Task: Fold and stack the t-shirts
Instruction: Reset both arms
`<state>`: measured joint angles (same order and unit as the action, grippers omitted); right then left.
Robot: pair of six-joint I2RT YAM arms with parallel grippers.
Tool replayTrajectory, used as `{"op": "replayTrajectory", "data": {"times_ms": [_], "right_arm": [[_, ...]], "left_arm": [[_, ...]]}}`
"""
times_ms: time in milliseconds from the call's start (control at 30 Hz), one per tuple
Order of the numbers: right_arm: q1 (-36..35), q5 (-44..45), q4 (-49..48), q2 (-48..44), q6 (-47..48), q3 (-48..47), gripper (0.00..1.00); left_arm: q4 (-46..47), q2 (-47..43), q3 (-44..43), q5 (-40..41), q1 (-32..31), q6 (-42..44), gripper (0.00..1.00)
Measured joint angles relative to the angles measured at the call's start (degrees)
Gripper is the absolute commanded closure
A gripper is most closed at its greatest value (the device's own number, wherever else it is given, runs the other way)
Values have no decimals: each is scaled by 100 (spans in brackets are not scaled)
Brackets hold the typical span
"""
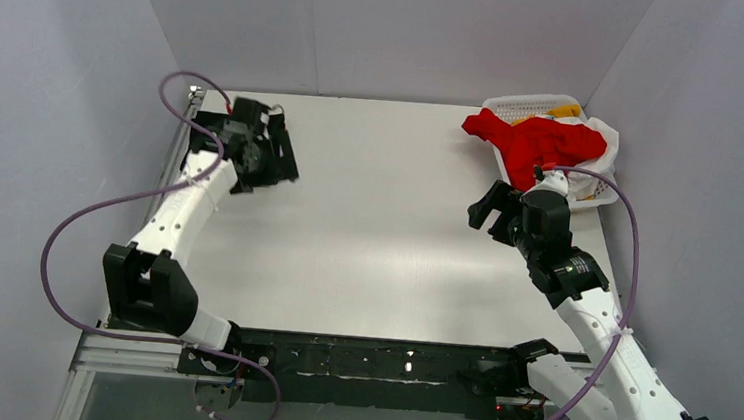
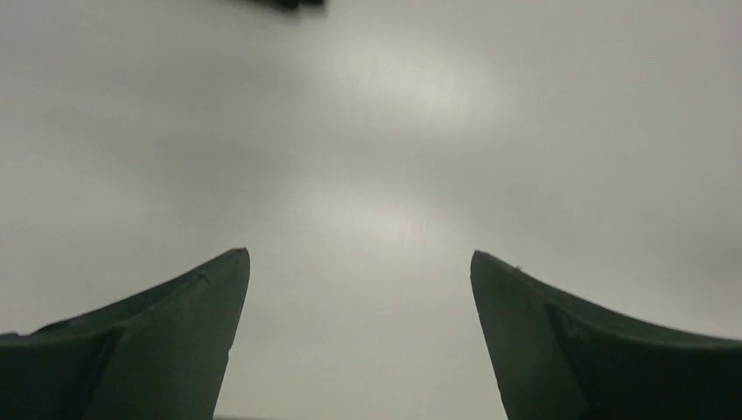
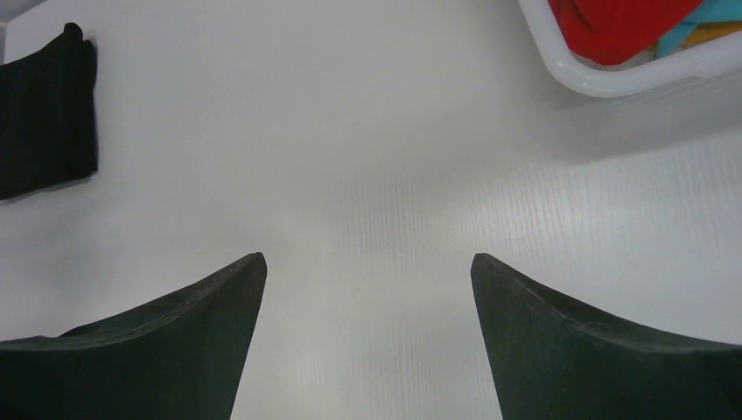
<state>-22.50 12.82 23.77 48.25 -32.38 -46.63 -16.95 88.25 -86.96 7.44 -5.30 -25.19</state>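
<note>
The left arm stretches forward along the left edge of the counter (image 1: pixel 387 221). Its left claw (image 2: pixel 359 258) is released, with the fingers spread wide over bare surface. The folded black t-shirt (image 3: pixel 44 114) lies flat at the far left of the counter, near that claw. The right arm bends inward from the near right corner. The right claw (image 3: pixel 367 258) also gapes open, holding nothing, just short of the white lattice basket (image 1: pixel 527 104). The red t-shirt (image 1: pixel 538 148) spills over the basket's rim, and a yellow t-shirt (image 1: pixel 563 112) lies inside the basket.
</note>
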Motion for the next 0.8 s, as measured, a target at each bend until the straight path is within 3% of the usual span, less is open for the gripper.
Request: {"op": "replayTrajectory", "data": {"times_ms": [133, 267, 533, 800], "right_arm": [[0, 114, 28, -304, 107, 219, 2], [2, 402, 4, -782, 243, 525, 2], [4, 929, -107, -1368, 306, 1270, 2], [4, 1121, -232, -1412, 308, 1392, 2]], "left_arm": [[358, -1045, 2280, -214, -1078, -428, 2], [339, -1814, 3602, 87, -1591, -599, 2], [319, -3644, 4599, 841, -1777, -732, 2], [162, -3995, 4728, 1215, -1777, -682, 2]]}}
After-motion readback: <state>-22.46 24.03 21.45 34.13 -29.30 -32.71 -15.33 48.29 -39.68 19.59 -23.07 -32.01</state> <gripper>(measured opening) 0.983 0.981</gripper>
